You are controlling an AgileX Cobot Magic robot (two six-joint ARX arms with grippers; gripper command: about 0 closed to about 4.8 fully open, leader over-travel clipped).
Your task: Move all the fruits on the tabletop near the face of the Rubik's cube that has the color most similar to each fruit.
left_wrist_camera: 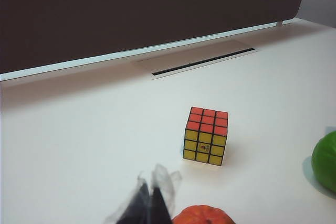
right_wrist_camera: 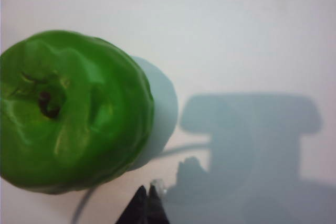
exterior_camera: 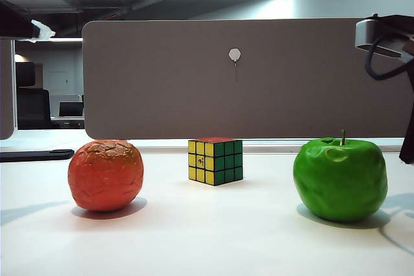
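Sitting mid-desk, the Rubik's cube shows yellow and green sides toward the camera, red on top; the orange-red fruit rests well apart from the cube on its yellow side, the green apple well apart on its green side; neither looks moved yet; the left gripper hangs clenched and empty near the orange-red fruit; the right gripper, also clenched and empty, hovers beside the apple.

Rubik's cube between orange-red fruit and green apple

Black arm carrying a grey camera housing with a looping black cable.
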